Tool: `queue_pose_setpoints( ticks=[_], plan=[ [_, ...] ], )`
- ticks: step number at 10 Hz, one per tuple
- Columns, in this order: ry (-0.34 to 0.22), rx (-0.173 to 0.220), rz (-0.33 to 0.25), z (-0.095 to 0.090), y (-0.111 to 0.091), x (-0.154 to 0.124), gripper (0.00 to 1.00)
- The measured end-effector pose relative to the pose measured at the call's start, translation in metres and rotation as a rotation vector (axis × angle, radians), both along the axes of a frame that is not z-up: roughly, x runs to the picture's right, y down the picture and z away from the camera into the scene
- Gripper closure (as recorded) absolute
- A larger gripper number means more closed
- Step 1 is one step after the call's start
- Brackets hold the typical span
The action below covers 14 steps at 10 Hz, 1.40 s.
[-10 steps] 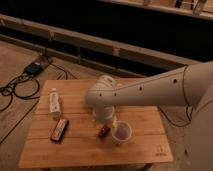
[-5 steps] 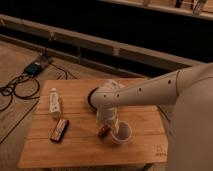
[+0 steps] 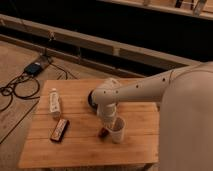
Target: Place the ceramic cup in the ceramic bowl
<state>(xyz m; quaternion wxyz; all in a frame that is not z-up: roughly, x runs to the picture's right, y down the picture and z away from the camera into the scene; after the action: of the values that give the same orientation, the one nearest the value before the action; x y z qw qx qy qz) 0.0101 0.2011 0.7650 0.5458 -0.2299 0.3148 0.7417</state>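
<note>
The ceramic cup [image 3: 118,129], small and white, stands on the wooden table [image 3: 75,150] near its front middle. My gripper [image 3: 107,121] hangs down from the white arm [image 3: 145,90] and sits right at the cup's left rim. The ceramic bowl [image 3: 91,99], dark and glossy, lies just behind and left of the cup. The arm's wrist covers most of it, so only its left edge shows.
A white labelled bottle [image 3: 54,102] lies at the table's left. A dark flat bar [image 3: 59,129] lies in front of it. A small reddish-brown object [image 3: 103,133] sits by the cup's left foot. Cables and a power box [image 3: 34,68] lie on the floor at left.
The arm's wrist has shifted slightly, uncovering the bowl's left edge. The gripper has come down and closed on the cup's rim, tilting the cup.
</note>
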Motion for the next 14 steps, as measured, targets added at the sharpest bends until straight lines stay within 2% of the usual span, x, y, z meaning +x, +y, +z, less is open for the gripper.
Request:
queue_pose_setpoints(
  ticks=[1,3,7,10,12,14],
  plan=[
    [-0.004,0.011,0.003,-0.001,-0.006,-0.001,1.00],
    [0.003,0.030,-0.026,-0.007,-0.020,0.000,1.00],
    [0.049,0.103,-0.190,-0.020,-0.072,-0.001,1.00],
    [0.005,0.163,-0.322,-0.019,-0.117,-0.027,1.00],
    [-0.043,0.200,-0.404,-0.008,-0.147,-0.039,1.00],
    [-0.079,0.208,-0.454,0.009,-0.167,-0.041,1.00]
  ],
)
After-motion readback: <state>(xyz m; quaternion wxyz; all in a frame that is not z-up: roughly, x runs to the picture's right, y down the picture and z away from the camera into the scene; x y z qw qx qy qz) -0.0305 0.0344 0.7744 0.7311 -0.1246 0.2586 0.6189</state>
